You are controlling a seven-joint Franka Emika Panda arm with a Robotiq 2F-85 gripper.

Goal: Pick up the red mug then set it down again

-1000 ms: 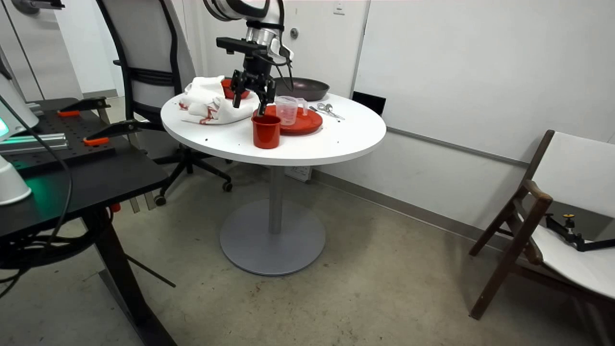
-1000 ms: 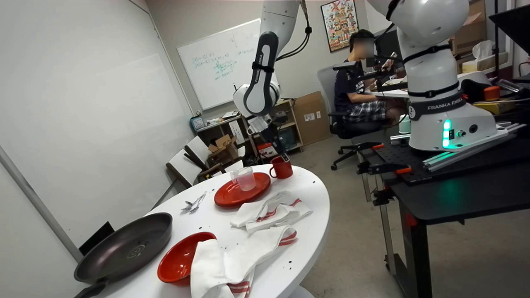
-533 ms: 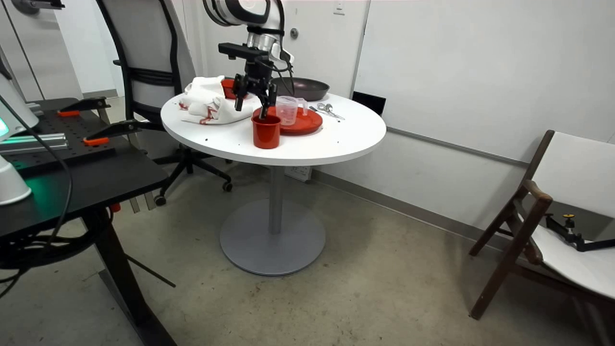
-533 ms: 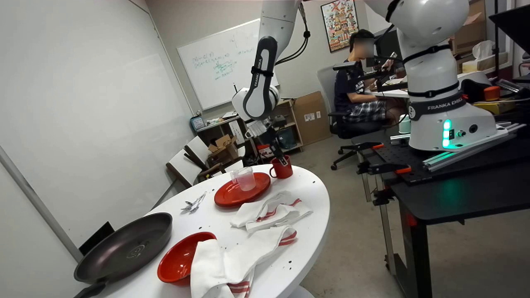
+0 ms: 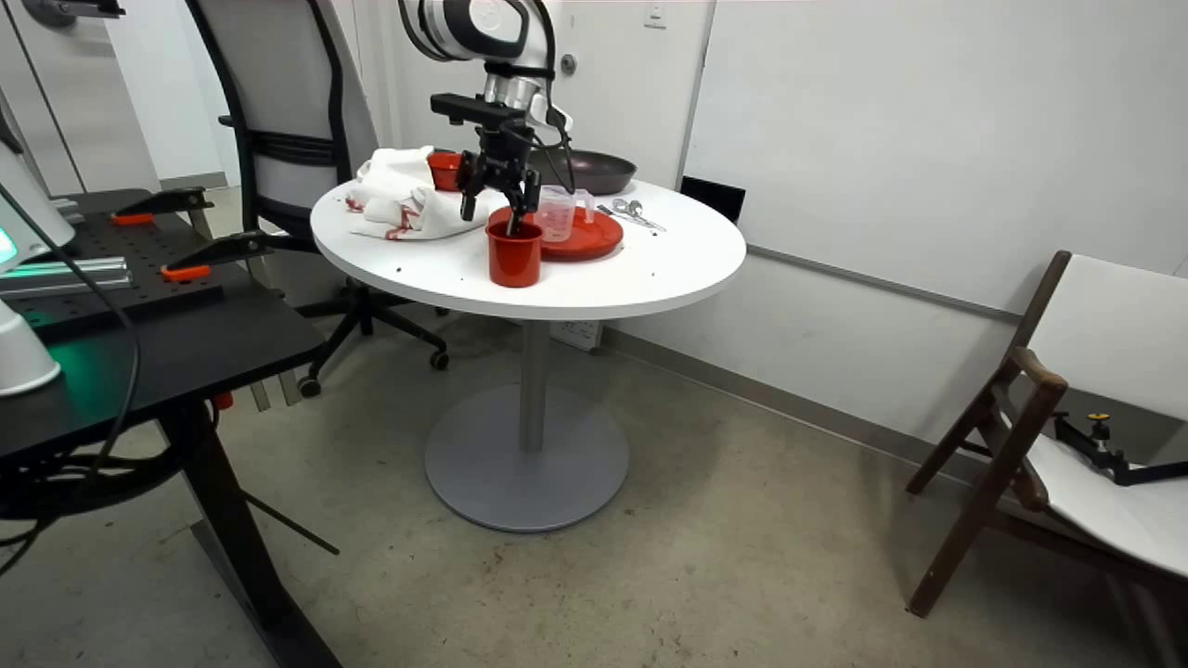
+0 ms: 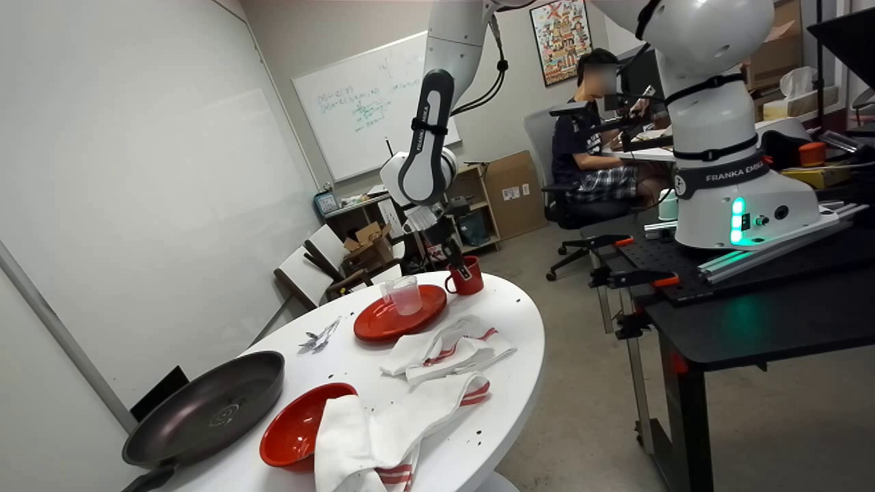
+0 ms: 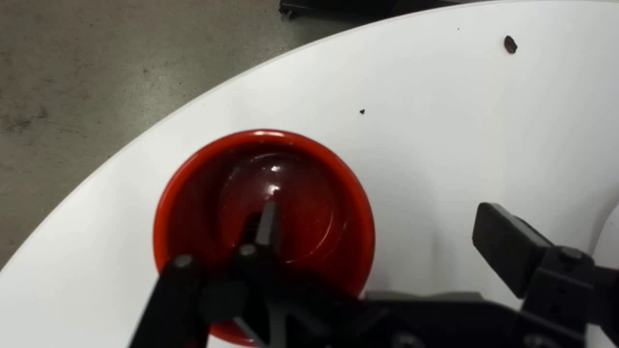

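The red mug [image 5: 513, 262] stands upright on the white round table, near its edge. It also shows in an exterior view [image 6: 474, 283] with its handle towards the plate. In the wrist view I look down into the mug [image 7: 363, 208]. My gripper [image 7: 379, 217] is open. One finger [image 7: 267, 223] is inside the mug's mouth; the other finger [image 7: 508, 246] stands outside, apart from the wall. The mug's right wall lies between them. In an exterior view my gripper [image 5: 490, 223] is tilted above the mug. The mug's handle is hidden in the wrist view.
A red plate [image 6: 374, 326] with a clear measuring cup [image 6: 408, 301] lies beside the mug. White towels [image 6: 383, 430], a red bowl [image 6: 294, 430], a dark pan [image 6: 212, 403] and metal utensils [image 6: 320, 336] are further along the table [image 5: 631, 283].
My gripper has moved down and slightly to the right in an exterior view, with one finger going deeper into the mug. It stays open. The mug has not moved.
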